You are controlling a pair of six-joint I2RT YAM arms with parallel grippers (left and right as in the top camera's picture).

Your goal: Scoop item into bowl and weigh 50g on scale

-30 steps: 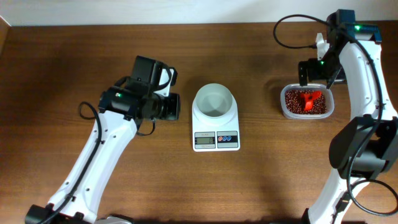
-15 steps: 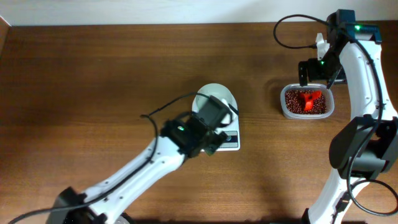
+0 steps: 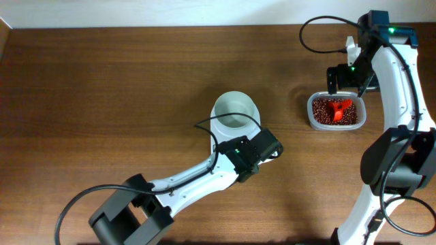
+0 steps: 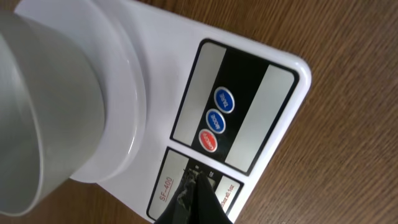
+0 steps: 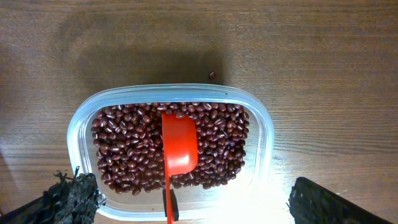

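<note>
The white scale carries the empty white bowl; both also show in the left wrist view, the scale and the bowl. My left gripper is shut, its tip touching the scale's front panel at the display, below the coloured buttons. In the overhead view it covers the scale's front. The reddish-brown beans fill a clear tub with a red scoop lying in them. My right gripper is open, wide around the tub's near side.
The clear tub stands at the right of the wooden table, under the right arm. One stray bean lies on the wood beyond the tub. The left arm stretches from the front left across to the scale.
My left arm has swung from the left of the scale round to its front, and the shut gripper now touches the display panel. The right arm has not moved.
</note>
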